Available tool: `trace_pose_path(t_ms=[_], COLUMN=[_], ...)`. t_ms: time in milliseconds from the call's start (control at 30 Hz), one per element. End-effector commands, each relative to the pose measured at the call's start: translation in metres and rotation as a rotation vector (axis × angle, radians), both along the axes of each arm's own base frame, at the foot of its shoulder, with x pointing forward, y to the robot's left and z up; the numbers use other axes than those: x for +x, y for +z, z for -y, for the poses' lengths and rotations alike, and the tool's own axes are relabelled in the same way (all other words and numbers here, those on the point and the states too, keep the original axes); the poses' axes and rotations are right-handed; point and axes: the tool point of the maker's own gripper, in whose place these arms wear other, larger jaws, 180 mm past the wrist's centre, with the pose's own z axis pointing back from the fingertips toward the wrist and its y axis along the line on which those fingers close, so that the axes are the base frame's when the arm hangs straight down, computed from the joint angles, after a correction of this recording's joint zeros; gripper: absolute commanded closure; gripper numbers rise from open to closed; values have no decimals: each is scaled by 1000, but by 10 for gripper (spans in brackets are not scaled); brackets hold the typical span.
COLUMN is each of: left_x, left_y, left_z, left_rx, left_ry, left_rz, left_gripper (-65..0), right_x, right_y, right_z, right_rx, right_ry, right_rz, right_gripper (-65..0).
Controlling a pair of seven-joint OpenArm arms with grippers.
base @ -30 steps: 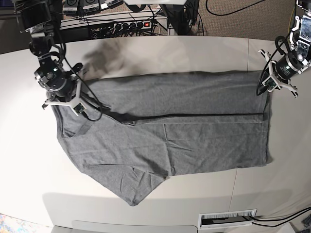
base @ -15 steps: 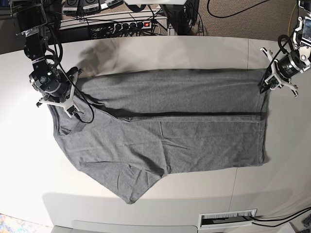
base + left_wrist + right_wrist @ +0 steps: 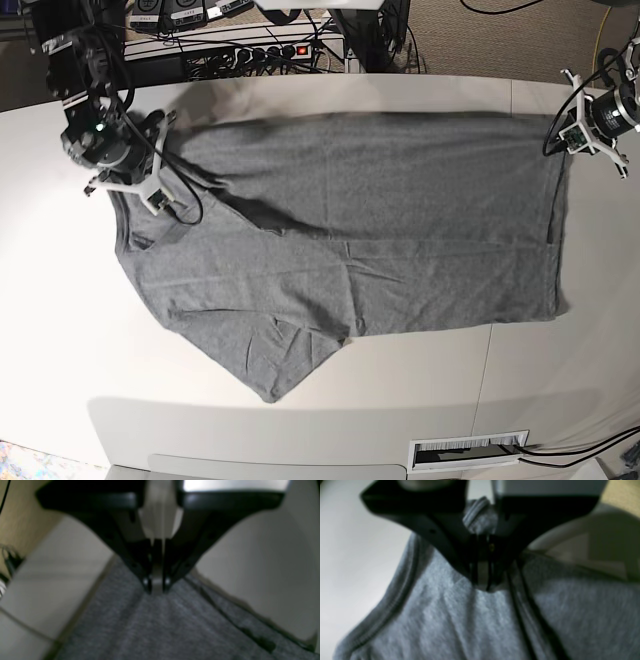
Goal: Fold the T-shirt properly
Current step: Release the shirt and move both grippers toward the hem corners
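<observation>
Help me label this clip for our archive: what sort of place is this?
Probably a robotics lab or test bench, not a home: a bare white table holds only the T-shirt, a power strip with tangled cables sits behind it, and carpet floor shows beyond.

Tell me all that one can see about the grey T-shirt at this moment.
The T-shirt is plain heather-grey knit cloth, no print, with a ribbed neckline. It lies lengthwise across the pale table, one sleeve pointing toward the near edge, and a loose fold runs along its middle. The right gripper is shut on cloth beside the neckline, the left gripper on the hem end. Both hold the far long edge lifted; the rest lies on the table, slightly wrinkled.
</observation>
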Motion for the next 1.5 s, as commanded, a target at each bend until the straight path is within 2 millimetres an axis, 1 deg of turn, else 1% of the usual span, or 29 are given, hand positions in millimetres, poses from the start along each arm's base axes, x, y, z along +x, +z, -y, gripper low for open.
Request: trace_pose_path(t_ms=[0,67,167,333,400,467,533,633,733,867,967,1033,1133,1233,1367,1467], left_x=[-16,-23,-36,-56,-59,-57,-54,-49,-43,-28,-13,1,25,45,73,94], left_y=[-10,-10,-11,-13,-13,-11,-8,-2,5,18,29,41,66,92,123,140], left_z=[-20,-21,-21,-22,-24,-25,-23,-20,-20,-10,-8,-10,-10,-8,-4,-6], left_rx=[121,143,163,176,185,191,192,219,255,254,283,314,322,253,126,49], left_ry=[-26,-41,-61,-89,-92,-98,-115,-142,-143,-154,-142,-119,-86,-20,65,112], left_rz=[-81,-101,-134,-181,-185,-181,-172,-168,-165,-103,-45,10,103,169,251,324], left_gripper=[0,0,0,0,0,0,0,0,0,0,0,0,0,0,0,0], right_x=[-37,-50,-68,-92,-98,-101,-99,-92,-84,-69,-54,-41,-17,5,34,52], right_y=[-15,-18,-23,-30,-31,-30,-26,-19,-13,-2,9,21,45,71,98,113], right_z=[-5,-8,-5,-1,-1,-1,-3,-11,-14,-18,-13,-9,-4,1,14,14], right_rx=[7,11,-14,-32,-34,-42,-46,-38,-47,-34,-34,-27,-10,-2,-16,-10], right_ry=[22,32,39,37,38,41,52,75,97,110,90,74,52,36,3,1], right_rz=[-144,-168,-208,-273,-287,-295,-286,-250,-208,-131,-70,-7,115,233,347,411], right_gripper=[0,0,0,0,0,0,0,0,0,0,0,0,0,0,0,0])
